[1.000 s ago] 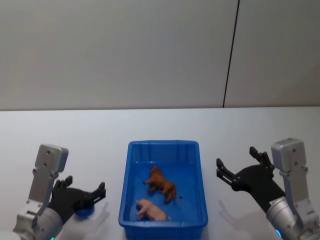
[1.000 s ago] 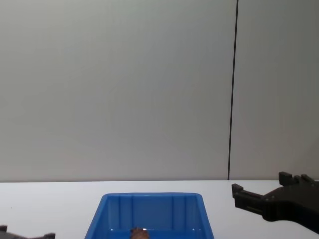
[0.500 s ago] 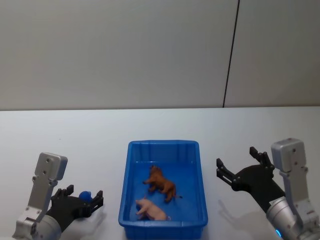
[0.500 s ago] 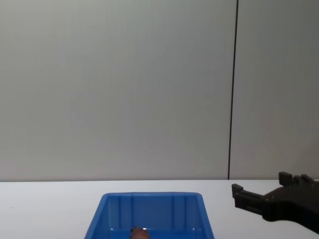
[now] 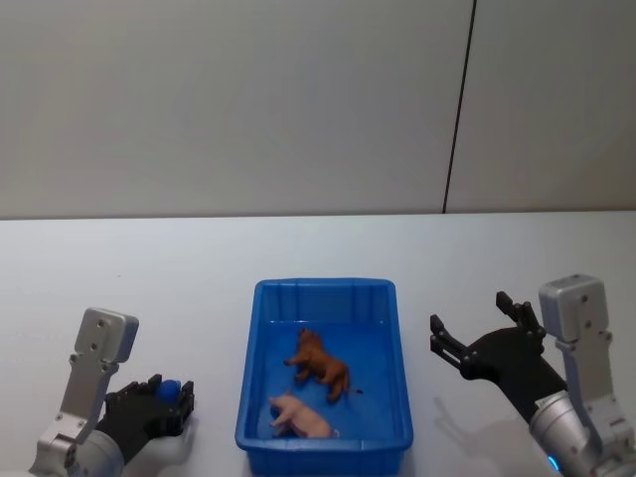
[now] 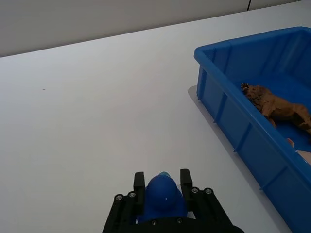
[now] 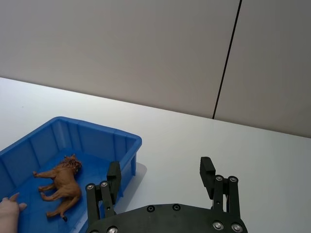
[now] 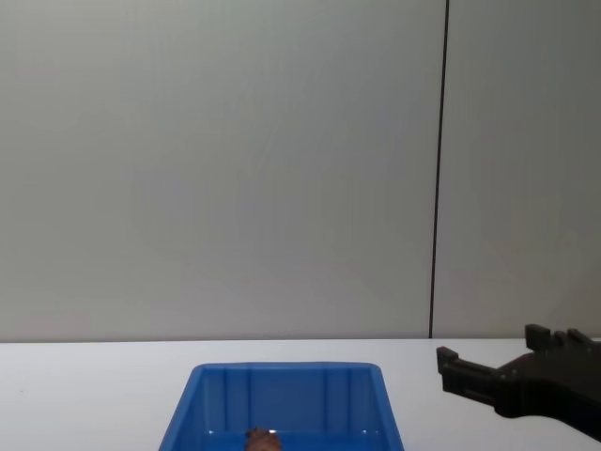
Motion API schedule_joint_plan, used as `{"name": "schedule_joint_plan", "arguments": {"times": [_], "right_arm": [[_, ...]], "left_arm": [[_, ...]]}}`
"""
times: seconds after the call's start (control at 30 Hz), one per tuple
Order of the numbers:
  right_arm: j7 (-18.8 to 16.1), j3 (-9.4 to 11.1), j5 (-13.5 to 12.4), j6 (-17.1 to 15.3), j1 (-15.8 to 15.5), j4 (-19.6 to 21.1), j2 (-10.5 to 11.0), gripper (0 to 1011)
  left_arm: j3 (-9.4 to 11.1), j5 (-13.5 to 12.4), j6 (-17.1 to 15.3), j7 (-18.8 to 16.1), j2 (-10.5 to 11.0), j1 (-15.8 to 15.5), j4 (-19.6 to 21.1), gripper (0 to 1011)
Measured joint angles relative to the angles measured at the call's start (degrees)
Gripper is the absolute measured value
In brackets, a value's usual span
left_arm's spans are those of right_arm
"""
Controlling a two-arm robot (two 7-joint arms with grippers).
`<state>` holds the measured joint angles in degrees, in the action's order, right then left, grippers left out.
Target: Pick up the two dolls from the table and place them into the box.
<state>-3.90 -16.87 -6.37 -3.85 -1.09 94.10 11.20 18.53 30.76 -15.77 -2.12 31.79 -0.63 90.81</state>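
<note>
Both dolls lie inside the blue box [image 5: 323,285] on the white table [image 5: 199,268]: the reddish-brown doll [image 5: 320,366] in the middle, the pale pink doll [image 5: 300,417] nearer the front wall. My left gripper [image 5: 171,396] sits low over the table left of the box, shut on a small blue rounded object [image 6: 163,194]. From the left wrist, the left gripper [image 6: 162,175] and the brown doll [image 6: 277,104] show. My right gripper [image 5: 470,316] hovers open and holds nothing, right of the box; it also shows as right gripper [image 7: 160,166] and right gripper [image 8: 490,346].
A grey wall with a dark vertical seam [image 5: 457,109] stands behind the table. White tabletop stretches on both sides of the box and behind it. The box's far wall [image 8: 286,371] shows low in the chest view.
My left gripper's fingers have closed from open around the small blue object, and the arm has moved down. The right arm, the box and the dolls have not moved.
</note>
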Motion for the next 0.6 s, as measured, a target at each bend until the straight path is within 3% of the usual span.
{"name": "schedule_joint_plan", "arguments": {"times": [0.23, 0.6], "right_arm": [[0.0, 0.0, 0.0, 0.0, 0.0, 0.0, 0.0, 1001], [0.0, 0.0, 0.0, 0.0, 0.0, 0.0, 0.0, 1001]], "left_arm": [[-0.06, -0.39, 0.27, 0.02, -0.1, 0.09, -0.18, 306], [-0.37, -1.37, 1.74, 0.15, -0.12, 0.38, 1.11, 234]]}}
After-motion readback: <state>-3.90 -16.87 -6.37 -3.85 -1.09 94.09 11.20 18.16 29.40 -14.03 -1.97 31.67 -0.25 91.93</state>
